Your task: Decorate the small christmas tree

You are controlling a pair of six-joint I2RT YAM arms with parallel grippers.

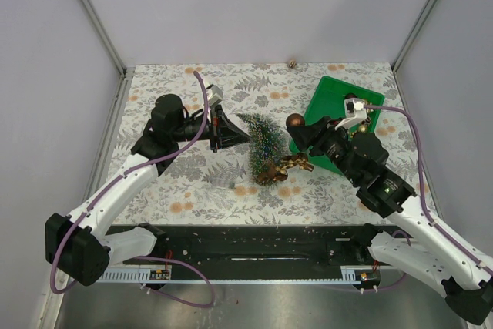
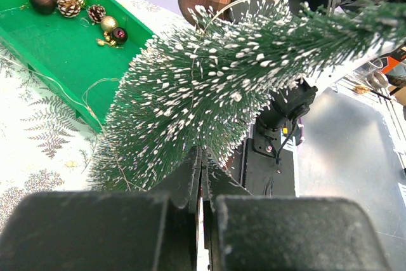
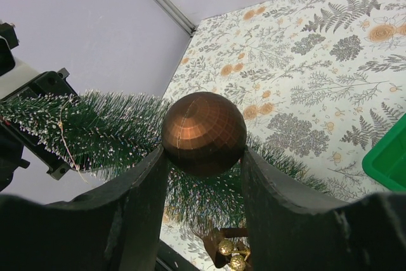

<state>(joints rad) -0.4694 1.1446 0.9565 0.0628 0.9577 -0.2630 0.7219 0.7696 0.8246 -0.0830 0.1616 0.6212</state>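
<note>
The small christmas tree is held up in the air between both tools. Judge it light, its bristles soft and yielding, so hold its base or stem. Your left tool is closed against the bristles; your right tool grips a bronze ball.

In the room there was one small christmas tree and one green tray. I counted three bigger balls: one copper ball, one dark brown ball and one dark purple ball. There were also several small gold balls, two pinecone ornaments and two robot arms.
</note>
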